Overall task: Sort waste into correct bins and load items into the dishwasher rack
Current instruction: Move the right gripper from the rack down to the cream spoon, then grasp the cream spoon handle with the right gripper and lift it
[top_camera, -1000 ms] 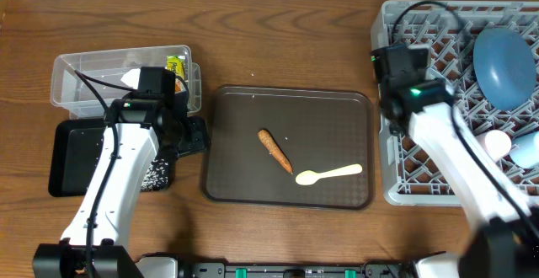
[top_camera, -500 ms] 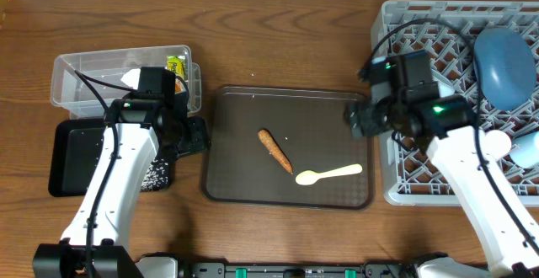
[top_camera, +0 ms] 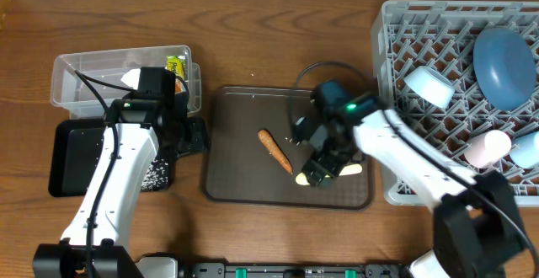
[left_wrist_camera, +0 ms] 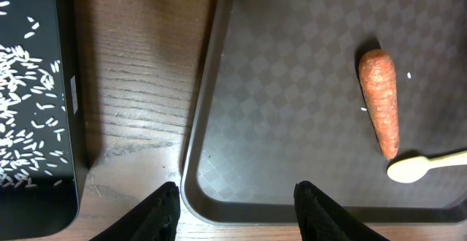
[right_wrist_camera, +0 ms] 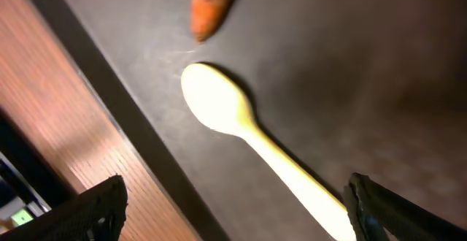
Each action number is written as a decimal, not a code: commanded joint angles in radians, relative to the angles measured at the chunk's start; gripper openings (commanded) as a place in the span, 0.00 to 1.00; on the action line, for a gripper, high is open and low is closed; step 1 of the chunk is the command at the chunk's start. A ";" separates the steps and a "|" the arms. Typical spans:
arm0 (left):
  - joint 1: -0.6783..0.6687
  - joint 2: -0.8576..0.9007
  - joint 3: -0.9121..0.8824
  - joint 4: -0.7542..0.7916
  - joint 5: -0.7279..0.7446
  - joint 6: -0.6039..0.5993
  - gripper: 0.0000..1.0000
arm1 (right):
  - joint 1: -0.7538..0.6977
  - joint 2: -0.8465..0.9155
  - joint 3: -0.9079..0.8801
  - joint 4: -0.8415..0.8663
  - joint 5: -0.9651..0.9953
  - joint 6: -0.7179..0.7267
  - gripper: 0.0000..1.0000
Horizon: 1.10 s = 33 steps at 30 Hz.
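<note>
Right gripper (right_wrist_camera: 237,210) hovers, jaws wide, over the pale yellow plastic spoon (right_wrist_camera: 252,131) on the brown rectangular serving tray (left_wrist_camera: 292,139). Left gripper (left_wrist_camera: 235,210), jaws parted, hangs above the tray's left edge.

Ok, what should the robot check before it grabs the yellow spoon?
1. Right gripper open: ok, fingers spread wide.
2. Spoon between its fingers: ok, seen in the right wrist view.
3. Carrot clear of the spoon: ok, but its tip lies close to the spoon's bowl.
4. Left gripper out of the way: ok, open over the brown tray's left edge.
5. Free pegs in the dishwasher rack: ok, its back left part is bare.
6. Height above the spoon: cannot tell.
</note>
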 commanded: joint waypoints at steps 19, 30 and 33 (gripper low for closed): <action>0.002 -0.006 0.018 -0.005 -0.010 0.003 0.53 | 0.172 0.163 -0.024 0.158 0.226 -0.009 0.89; 0.002 -0.006 0.018 -0.005 -0.010 0.003 0.53 | 0.180 0.163 -0.148 0.287 0.314 0.062 0.75; 0.002 -0.006 0.018 -0.005 -0.010 0.003 0.53 | 0.180 0.163 -0.148 0.290 0.315 0.070 0.71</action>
